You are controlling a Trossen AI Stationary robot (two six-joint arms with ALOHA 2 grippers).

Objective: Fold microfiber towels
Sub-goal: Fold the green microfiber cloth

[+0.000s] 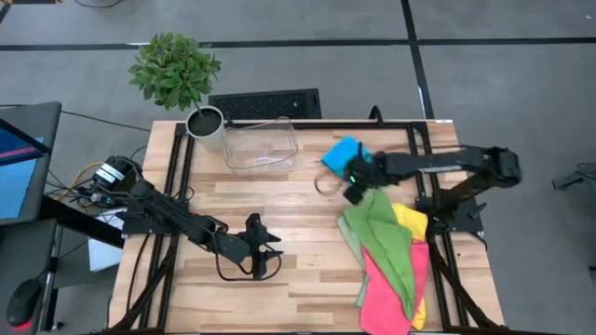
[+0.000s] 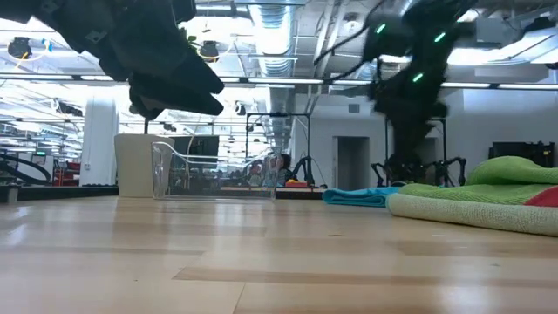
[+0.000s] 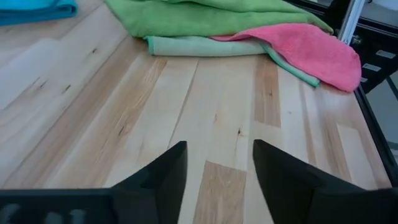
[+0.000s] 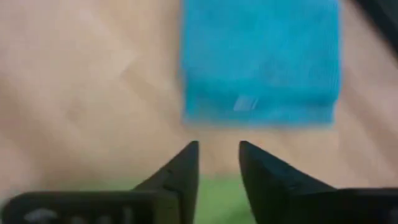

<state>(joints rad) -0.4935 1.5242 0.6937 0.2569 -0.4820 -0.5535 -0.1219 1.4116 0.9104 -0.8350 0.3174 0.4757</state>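
Right wrist view: the right gripper [image 4: 217,165] hangs over the table with its two fingers parted by a narrow gap and nothing between them. Just ahead of the tips lies the blue towel [image 4: 261,59], already a neat folded rectangle, flat on the wood. A strip of green cloth shows directly under the fingers.

From above, that gripper [image 1: 357,180] sits between the blue towel [image 1: 341,154] and the pile [image 1: 386,256] of unfolded towels at the table's right side. The pile runs lengthwise from just beside the gripper toward the near edge: bright green on top, pale sage at its left edge, yellow and pink beneath. The next towel to fold would likely come from this pile, and the right arm is much the nearer, its gripper in the air near the pile's far end.

The left gripper [image 1: 262,253] waits over bare wood well left of the pile, fingers spread and empty; its wrist camera looks across the table at the green and pink cloths.

A clear bin [image 1: 260,145] stands at the far edge, left of the blue towel, and looks empty. Beside it is a potted plant [image 1: 177,74].
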